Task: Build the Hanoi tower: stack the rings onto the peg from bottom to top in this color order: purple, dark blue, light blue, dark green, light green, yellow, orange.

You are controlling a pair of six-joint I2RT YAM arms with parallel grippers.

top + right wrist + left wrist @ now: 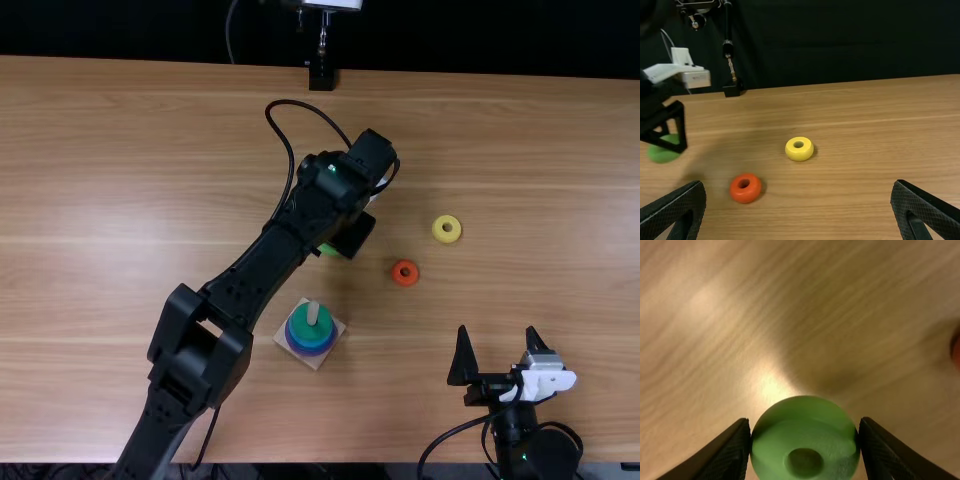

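Right gripper empty, left gripper holding the next ring

Nearest, by the table's near edge, the right gripper has its fingers spread wide with nothing between them. Keeping it off to the side probably leaves the left arm room to work.

A little farther in, the wooden base lies flat with its peg upright. On it a dark green ring sits on top, with blue and purple below; I can't tell from here whether light blue is sandwiched between.

Beyond the base, to its right, the orange ring lies flat on the table. It belongs last, so leaving it aside makes sense.

Farther in, the left gripper has its two fingers closed on opposite sides of the light green ring, which is raised off the table. Pinched by its rim, the ring keeps its hole free, which should help it slide over the peg. It looks like the right one for this step, and the next move should be to center it above the peg; a tilt could make it catch.

The yellow ring lies on the table past the orange one, presumably next in turn.
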